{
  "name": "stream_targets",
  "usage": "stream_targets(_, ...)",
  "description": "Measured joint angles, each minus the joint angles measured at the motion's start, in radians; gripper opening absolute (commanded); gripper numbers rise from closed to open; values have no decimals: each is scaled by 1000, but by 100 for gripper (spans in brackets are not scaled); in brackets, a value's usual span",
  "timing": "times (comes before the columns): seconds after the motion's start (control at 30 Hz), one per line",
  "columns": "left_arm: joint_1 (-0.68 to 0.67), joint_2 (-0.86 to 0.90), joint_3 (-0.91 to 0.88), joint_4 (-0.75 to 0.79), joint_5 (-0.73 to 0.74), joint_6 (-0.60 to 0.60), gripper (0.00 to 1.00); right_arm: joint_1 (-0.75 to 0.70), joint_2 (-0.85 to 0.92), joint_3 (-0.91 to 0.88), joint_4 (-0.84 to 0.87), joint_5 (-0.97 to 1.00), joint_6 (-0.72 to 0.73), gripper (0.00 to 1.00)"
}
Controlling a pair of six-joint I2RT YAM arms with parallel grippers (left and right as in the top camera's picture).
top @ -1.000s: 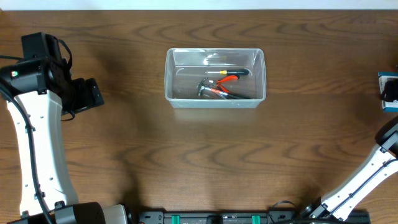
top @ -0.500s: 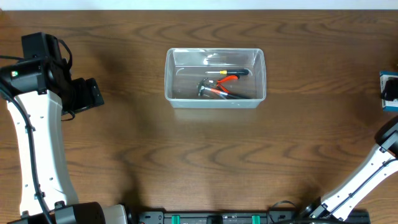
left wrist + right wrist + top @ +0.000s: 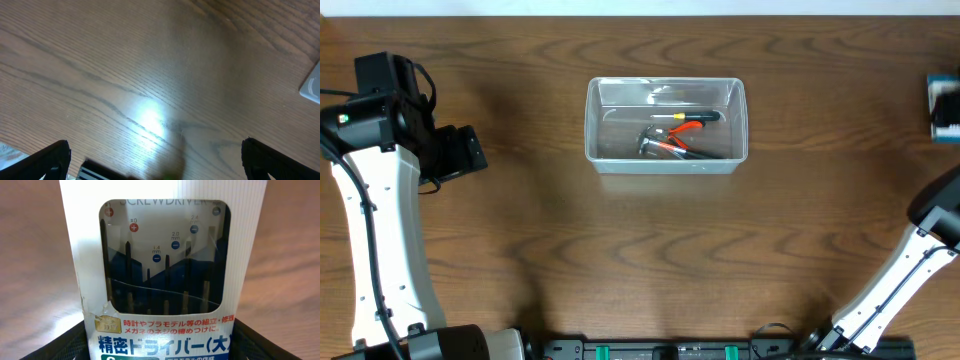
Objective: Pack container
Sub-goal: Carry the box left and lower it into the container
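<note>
Overhead view of a dark wood-grain desk (image 3: 620,260) with a robot arm at each side. The container (image 3: 666,164), a clear rectangular bin with rounded corners, stands in the middle of the desk, toward the far edge. A few orange-handled hand tools (image 3: 680,138) already lie inside it.

At the far right edge of the overhead view, well apart from the container, is a small blue-and-white screwdriver set box (image 3: 945,108). Your right wrist camera shows it close up (image 3: 160,342). Slim drivers stand behind a clear window, with Japanese print below. The right fingers (image 3: 52,350) sit at its two lower corners, and they appear to be holding the box at a moderate spread, clear of the wood behind it.

The left fingers (image 3: 47,162) are spread wide with nothing between them, over bare wood. A pale corner of the container shows at the right edge of that view (image 3: 312,87).

The step in hand looks like bringing the box to the container. Your next move calls for carrying it left across the desk. Position it above the open bin and clear of the rim, then release it beside the tools.

A glare spot marks the desk's satin finish. Beyond the far edge only a pale strip shows. A black base bar (image 3: 660,351) runs along the near edge.
</note>
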Motion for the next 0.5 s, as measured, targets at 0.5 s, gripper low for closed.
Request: stream_targets(0.5,0,0,0,0,0,0,98,319,0,463,-200,-45,-22,66)
